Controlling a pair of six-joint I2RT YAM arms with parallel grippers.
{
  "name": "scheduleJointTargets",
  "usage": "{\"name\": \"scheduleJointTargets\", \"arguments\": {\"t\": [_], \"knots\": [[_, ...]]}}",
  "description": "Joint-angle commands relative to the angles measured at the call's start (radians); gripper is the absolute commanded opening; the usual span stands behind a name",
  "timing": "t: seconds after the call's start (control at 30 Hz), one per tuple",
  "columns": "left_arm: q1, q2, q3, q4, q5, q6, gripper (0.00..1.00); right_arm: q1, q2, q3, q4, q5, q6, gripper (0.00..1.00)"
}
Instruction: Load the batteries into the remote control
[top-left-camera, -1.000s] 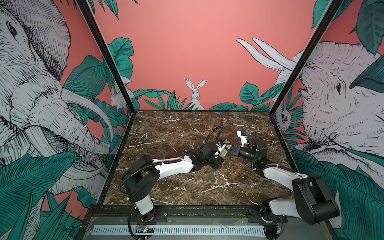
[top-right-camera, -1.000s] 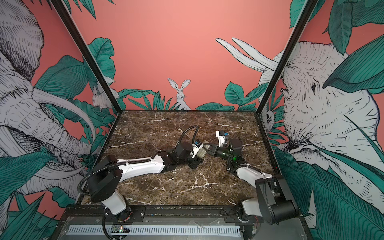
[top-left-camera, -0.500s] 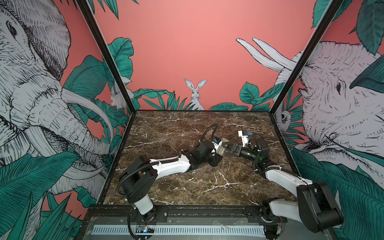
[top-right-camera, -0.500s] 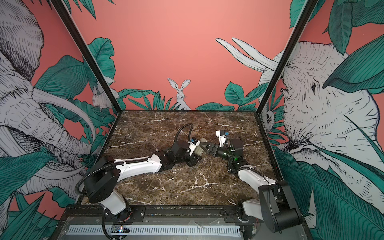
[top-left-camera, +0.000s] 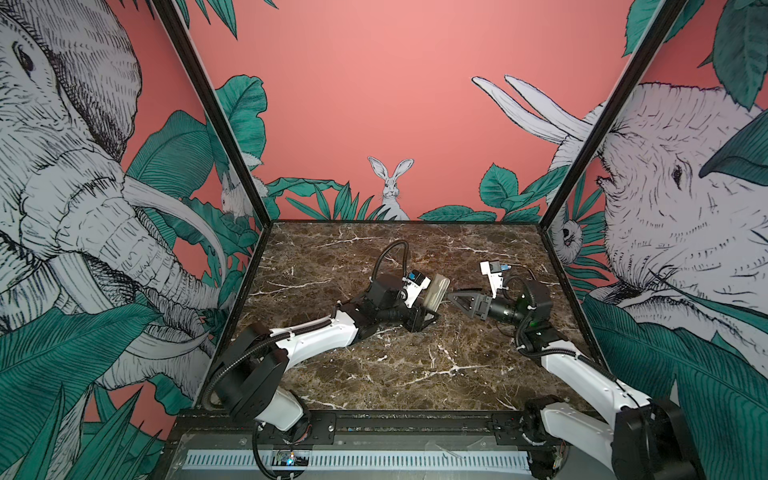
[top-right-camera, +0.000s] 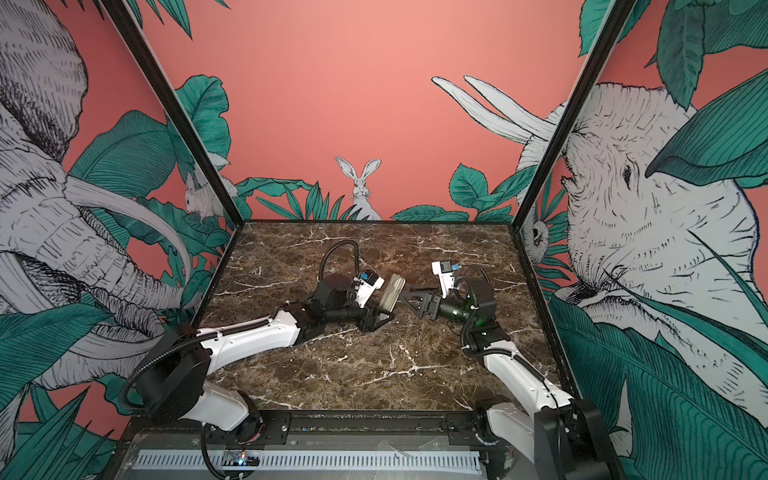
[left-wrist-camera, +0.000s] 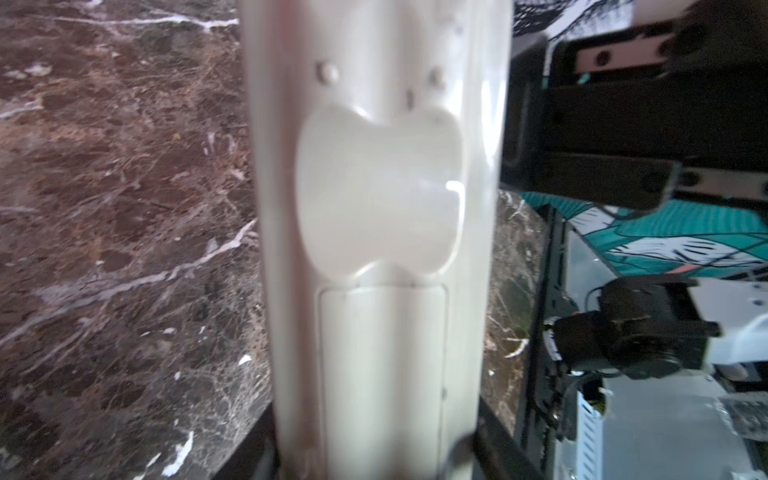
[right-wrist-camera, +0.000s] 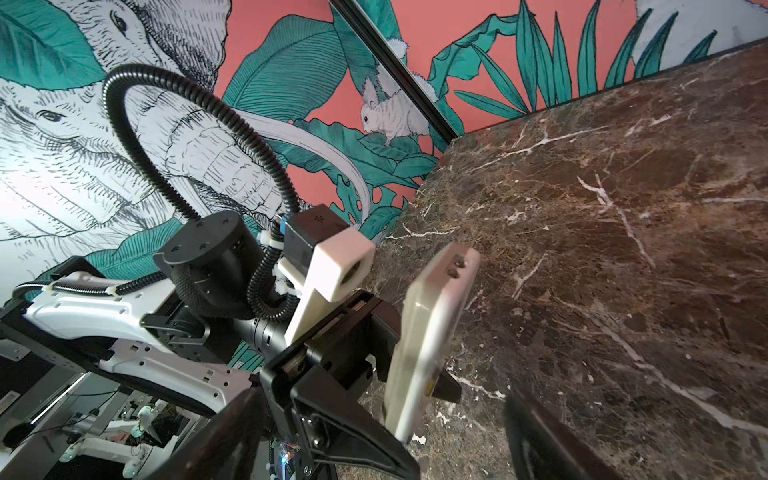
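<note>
Over the tabletop (top-left-camera: 374, 365) the left hand (top-left-camera: 430, 308) is clamping the remote (top-left-camera: 437, 291) by its lower end. The right hand (top-left-camera: 456, 299) is hovering just beside, wide open, holding nothing. The remote is standing nearly upright, its cover (left-wrist-camera: 382, 374) perhaps sitting closed; view blurred.

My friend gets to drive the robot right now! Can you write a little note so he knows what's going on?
Left gripper: shut on the remote control, gripping it near one end; the left wrist view shows its plain back.
Right gripper: open and empty, just short of the remote control, not touching it.
Batteries: none in view. The cover sits closed on the back.
Done: cannot tell whether batteries are already inside.
Left: check that; if they are not, open the cover and load them.
</note>
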Motion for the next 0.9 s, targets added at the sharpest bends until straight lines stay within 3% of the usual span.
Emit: {"name": "scheduleJointTargets", "arguments": {"t": [0.0,0.3,0.4,0.87], "knots": [[0.001,-0.067,-0.009,0.050,0.169,0.023,0.14,0.004,-0.015,0.004,0.106,-0.066,0.011,0.88],[0.004,-0.083,-0.014,0.203,0.333,-0.040,0.15,0.036,0.050,-0.004,0.533,-0.172,0.240,0.84],[0.004,-0.079,-0.007,0.206,0.342,-0.051,0.16,0.054,0.078,-0.004,0.657,-0.182,0.312,0.83],[0.004,-0.075,-0.008,0.255,0.369,-0.087,0.17,0.092,0.144,-0.004,0.815,-0.198,0.396,0.69]]}}
